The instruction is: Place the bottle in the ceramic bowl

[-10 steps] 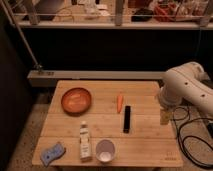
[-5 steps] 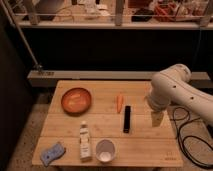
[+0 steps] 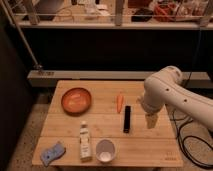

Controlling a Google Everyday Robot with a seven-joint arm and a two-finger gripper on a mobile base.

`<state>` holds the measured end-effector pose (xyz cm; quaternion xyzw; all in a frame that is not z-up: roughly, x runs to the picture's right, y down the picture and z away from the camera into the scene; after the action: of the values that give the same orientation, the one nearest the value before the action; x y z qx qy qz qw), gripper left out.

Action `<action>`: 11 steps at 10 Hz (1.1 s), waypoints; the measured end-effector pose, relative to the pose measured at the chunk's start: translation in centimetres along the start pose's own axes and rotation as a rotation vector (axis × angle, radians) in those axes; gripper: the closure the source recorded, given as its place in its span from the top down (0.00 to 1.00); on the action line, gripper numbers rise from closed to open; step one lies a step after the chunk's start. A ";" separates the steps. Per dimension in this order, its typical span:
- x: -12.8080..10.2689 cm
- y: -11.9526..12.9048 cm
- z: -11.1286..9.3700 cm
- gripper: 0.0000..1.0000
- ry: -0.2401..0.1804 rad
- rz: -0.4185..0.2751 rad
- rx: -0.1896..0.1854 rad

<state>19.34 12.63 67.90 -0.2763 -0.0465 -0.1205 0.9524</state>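
Observation:
The bottle (image 3: 85, 142) is slim and white with a pale label. It lies on the wooden table (image 3: 105, 127) near the front edge, cap pointing away. The ceramic bowl (image 3: 76, 100), shallow and orange-brown, sits empty at the table's back left. My gripper (image 3: 151, 121) hangs from the white arm (image 3: 167, 95) over the right side of the table, pointing down, just right of a black bar (image 3: 127, 119). Its fingers are open and hold nothing. It is far to the right of both the bottle and the bowl.
A white cup (image 3: 105, 150) stands right beside the bottle at the front edge. A blue cloth (image 3: 52, 153) lies at the front left corner. An orange carrot (image 3: 119, 102) lies behind the black bar. Black cables (image 3: 192, 142) trail on the floor to the right.
The arm has swung leftward from the table's right edge, and the gripper has come in over the table close to the black bar. The objects on the table have not moved.

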 end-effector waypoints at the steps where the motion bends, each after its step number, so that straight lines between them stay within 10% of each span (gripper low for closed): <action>1: -0.5 0.0 0.0 0.80 -0.001 -0.018 0.003; 11: -7.3 -0.2 0.2 0.80 -0.008 -0.273 0.025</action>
<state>12.27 14.05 67.01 -0.2560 -0.0887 -0.2473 0.9303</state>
